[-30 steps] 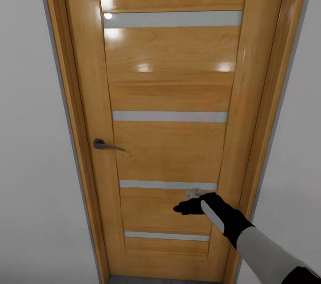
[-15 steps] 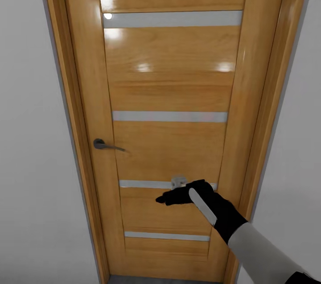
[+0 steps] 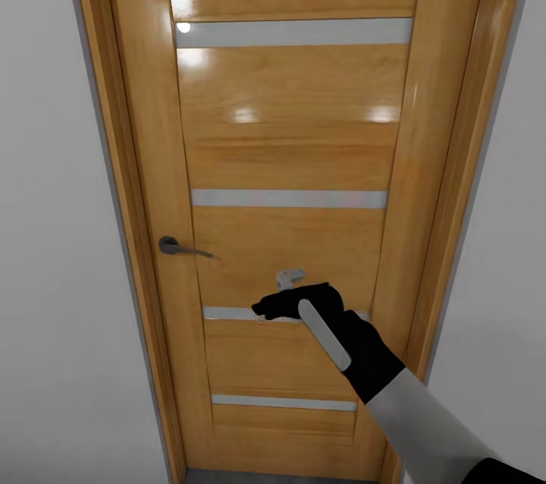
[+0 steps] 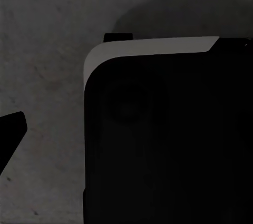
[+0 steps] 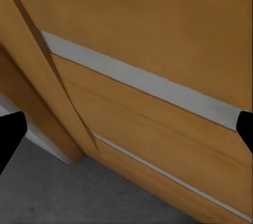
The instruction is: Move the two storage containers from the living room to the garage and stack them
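While the head view faces a closed door, pale grey wall [image 3: 53, 241] takes up the left edge of the frame, and next to it stands the glossy honey-coloured wooden door [image 3: 288, 143] in its matching frame. Four pale grey horizontal strips cross the door panel, one near the top, one at mid-height, and two lower down. A dark grey metal lever handle [image 3: 180, 246] sits at the door's left side, a little below the frame's centre. Right of it, in the lower middle, the right tool [image 3: 274, 300] reaches up from the lower right corner on a black wrist and light grey forearm; it is held close to the door at the third strip, well apart from the lever. Its black fingers point left toward the handle side, and a small grey part shows just above them. At the far right of the frame is more pale wall.

From the left wrist camera, rough dark grey floor [image 4: 47, 34] fills the left and top, with a black fingertip [image 4: 10, 134] at the left edge and a large black body with a pale grey rim at centre and right; how far the left tool is open I cannot tell.

From the right wrist camera, black fingertips sit at the far left [image 5: 9, 134] and far right edges, spread wide with nothing between them, the door's grey strip [image 5: 153, 84] running across behind, and grey floor at the lower left.

No orange-red containers are in sight.
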### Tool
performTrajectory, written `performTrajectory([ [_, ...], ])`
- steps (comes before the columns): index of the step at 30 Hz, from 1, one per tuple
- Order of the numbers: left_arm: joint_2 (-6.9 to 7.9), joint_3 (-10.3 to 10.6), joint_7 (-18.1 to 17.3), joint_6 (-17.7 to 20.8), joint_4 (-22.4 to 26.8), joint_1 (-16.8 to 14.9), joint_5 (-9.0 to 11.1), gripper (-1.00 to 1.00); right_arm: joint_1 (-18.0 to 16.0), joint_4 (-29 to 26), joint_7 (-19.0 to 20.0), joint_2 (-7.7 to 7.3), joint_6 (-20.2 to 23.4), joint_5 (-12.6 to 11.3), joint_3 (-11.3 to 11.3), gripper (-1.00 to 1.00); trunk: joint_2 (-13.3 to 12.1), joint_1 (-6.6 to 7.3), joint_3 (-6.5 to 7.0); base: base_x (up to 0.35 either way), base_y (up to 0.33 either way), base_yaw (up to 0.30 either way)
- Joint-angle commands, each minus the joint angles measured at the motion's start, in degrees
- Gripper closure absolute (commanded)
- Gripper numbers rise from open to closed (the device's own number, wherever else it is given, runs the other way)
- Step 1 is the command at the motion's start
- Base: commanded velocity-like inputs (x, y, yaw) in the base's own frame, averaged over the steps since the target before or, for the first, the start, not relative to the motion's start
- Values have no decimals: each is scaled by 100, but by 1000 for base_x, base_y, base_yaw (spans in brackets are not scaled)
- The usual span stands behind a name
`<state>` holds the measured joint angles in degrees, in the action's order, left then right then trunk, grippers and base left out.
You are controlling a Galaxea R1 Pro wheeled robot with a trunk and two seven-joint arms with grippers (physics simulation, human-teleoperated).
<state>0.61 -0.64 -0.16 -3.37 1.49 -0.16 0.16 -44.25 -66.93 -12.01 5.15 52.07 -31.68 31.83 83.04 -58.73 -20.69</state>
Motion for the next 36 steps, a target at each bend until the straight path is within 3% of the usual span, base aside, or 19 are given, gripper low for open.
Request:
performTrajectory([
  [1, 0, -6, -2, -15, 0, -2, 1, -100, -44, -7, -97, 22, 15, -47, 7, -100, 4, 0, -7, 0, 0, 0],
  [5, 0, -6, -2, -14, 0, -2, 1, -100, -122, -12, -250, 142, 21, 97, 7, -100, 4, 0, -7, 0, 0, 0],
  [9, 0, -6, -2, -16, 0, -2, 2, -100, -148, -20, -405, 477, 30, 600, 7, -100, 4, 0, -7, 0, 0, 0],
  [13, 0, -6, -2, -15, 0, -2, 4, -100, -153, -18, -420, 485, 33, 898, 7, -100, 4, 0, -7, 0, 0, 0],
  [22, 0, -6, -2, -16, 0, -2, 4, -100, -154, 17, -446, 485, 28, 1033, 15, -100, 4, 0, -7, 0, 0, 0],
  [28, 0, -6, -2, -19, 0, -2, 5, -100, -154, 146, -453, 485, -19, 1322, 16, -100, 4, 0, -7, 0, 0, 0],
  [32, 0, -9, -2, -21, 0, -2, 9, -100, -274, 585, -446, 485, -292, 1507, 16, -100, 4, 0, -7, 0, 0, 0],
  [36, 0, -8, -2, -21, 0, -2, 10, -100, -697, 1570, -414, 485, -775, 1533, 16, -100, 4, 0, -7, 0, 0, 0],
])
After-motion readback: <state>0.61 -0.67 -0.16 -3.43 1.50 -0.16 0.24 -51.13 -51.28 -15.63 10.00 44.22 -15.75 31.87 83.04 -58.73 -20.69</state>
